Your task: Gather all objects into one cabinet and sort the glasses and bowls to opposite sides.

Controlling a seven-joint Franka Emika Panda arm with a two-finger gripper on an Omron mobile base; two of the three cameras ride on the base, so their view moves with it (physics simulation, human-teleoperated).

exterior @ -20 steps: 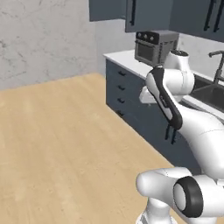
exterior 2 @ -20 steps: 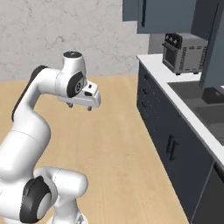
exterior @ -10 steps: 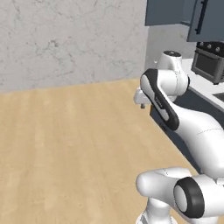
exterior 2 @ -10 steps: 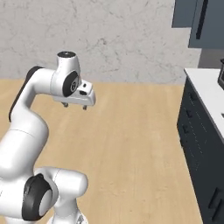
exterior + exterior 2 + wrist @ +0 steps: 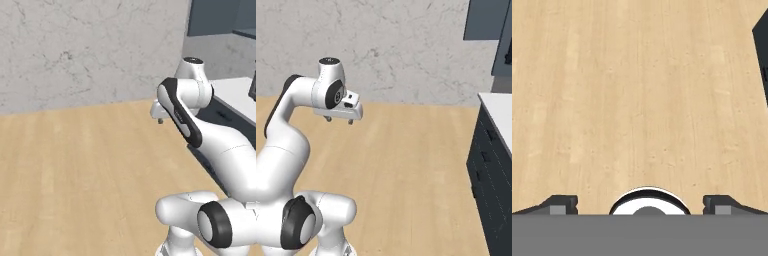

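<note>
Wall cabinet [image 5: 483, 20]: slate-blue corner visible high at right in the right base view, well apart from the arm. Mugs and bowl: whereabouts cannot be told. Gripper [image 5: 339, 120] hangs over bare wood floor [image 5: 637, 100], fingers spread wide, holding nothing. Low cabinets [image 5: 491, 170] at right. Judged step: transit, nothing gathered. Next move calls for facing the counter [image 5: 232, 90] and locating the objects.

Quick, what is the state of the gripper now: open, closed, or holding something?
Gripper: open, jaws wide apart, holding nothing; it hangs over the wooden floor.
</note>
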